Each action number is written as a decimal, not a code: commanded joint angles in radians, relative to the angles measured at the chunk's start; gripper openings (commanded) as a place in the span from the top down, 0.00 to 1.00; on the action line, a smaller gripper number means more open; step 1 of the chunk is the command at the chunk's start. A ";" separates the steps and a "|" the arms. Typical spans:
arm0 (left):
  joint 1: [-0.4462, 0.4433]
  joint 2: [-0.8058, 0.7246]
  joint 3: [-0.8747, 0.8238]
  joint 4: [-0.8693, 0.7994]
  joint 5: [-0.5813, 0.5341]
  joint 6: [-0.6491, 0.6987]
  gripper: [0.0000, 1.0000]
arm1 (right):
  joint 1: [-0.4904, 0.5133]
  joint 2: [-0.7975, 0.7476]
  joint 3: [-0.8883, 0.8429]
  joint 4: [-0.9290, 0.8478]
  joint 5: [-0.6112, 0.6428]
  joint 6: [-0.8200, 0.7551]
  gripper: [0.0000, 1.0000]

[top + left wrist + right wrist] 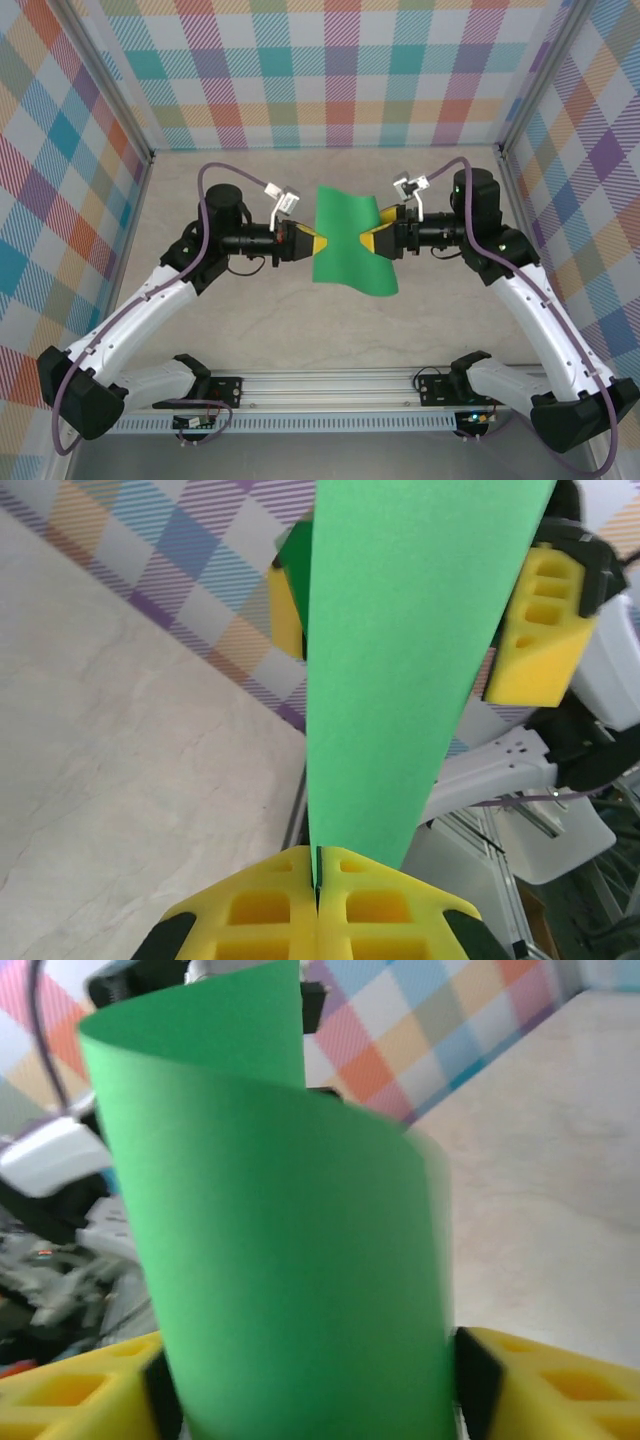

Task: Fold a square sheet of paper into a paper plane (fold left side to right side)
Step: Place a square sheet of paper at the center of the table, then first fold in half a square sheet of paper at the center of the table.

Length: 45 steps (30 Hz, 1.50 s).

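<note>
Pinches the left edge of the square sheet of paper (350, 245) in the left gripper (313, 243), fingers pressed together, with the right gripper (368, 241) spread wide around the right edge.

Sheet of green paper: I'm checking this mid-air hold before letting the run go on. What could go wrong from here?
1. The right gripper stands open around the sheet, so only the left gripper pinches it, at one edge, in mid-air; it may droop or slip out.
2. The sheet bows in the right wrist view, so it could land with a stray crease.
3. The right fingers flank the sheet; pulling back askew might snag it.
</note>
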 commanded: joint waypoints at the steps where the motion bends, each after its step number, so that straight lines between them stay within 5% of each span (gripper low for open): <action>1: 0.011 0.024 -0.082 -0.014 -0.060 -0.063 1.00 | -0.018 -0.027 -0.017 -0.121 0.217 -0.029 0.09; 3: 0.020 0.031 -0.135 0.003 -0.064 -0.091 1.00 | -0.027 -0.027 -0.034 -0.165 0.306 -0.028 0.00; 10: 0.064 0.131 -0.262 -0.028 -0.060 -0.110 1.00 | -0.033 0.012 -0.111 -0.244 0.461 -0.010 0.00; 17: 0.095 0.331 -0.261 -0.101 -0.152 -0.072 1.00 | -0.031 0.114 -0.235 -0.091 0.389 0.160 0.00; 24: 0.118 0.513 -0.188 -0.239 -0.219 0.027 1.00 | -0.013 0.259 -0.341 0.118 0.336 0.352 0.10; 45: 0.188 0.479 -0.134 -0.288 -0.276 0.031 1.00 | 0.089 0.573 -0.211 0.241 0.349 0.406 0.11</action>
